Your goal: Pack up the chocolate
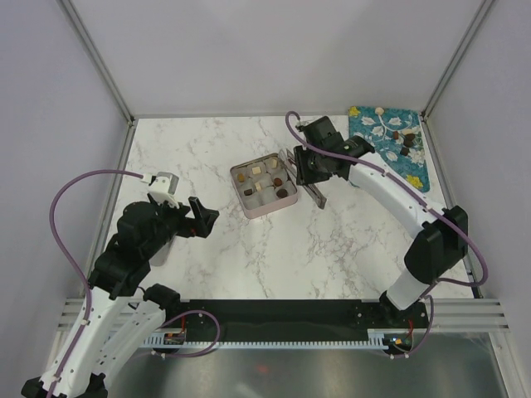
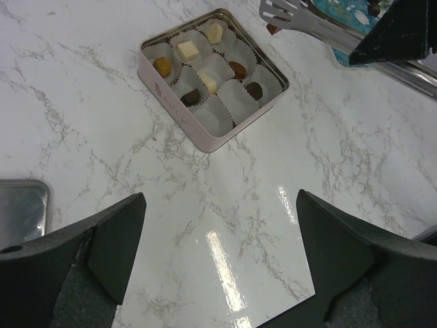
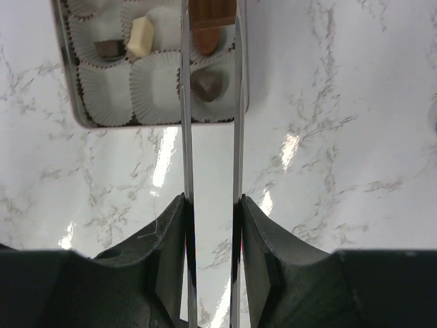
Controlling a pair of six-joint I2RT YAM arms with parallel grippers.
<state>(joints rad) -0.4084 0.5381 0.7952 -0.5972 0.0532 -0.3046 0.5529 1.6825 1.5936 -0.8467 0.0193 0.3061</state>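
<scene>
The square pink tin (image 1: 238, 177) sits mid-table with white paper cups, several holding chocolate (image 2: 187, 49). My right gripper (image 3: 212, 201) is shut on the long metal tongs (image 3: 184, 137), just right of the tin. The tong tips pinch a light brown chocolate (image 3: 208, 27) by the tin's back-right corner. More chocolate (image 1: 406, 141) lies on the teal patterned cloth (image 1: 415, 172) at the back right. My left gripper (image 2: 222, 232) is open and empty, well left of the tin (image 2: 179, 109).
A flat metal lid-like piece (image 2: 20, 205) lies on the marble by my left gripper. Grey walls and metal rails close the table at the back and sides. The right arm (image 1: 390, 195) reaches across from the right towards the tin.
</scene>
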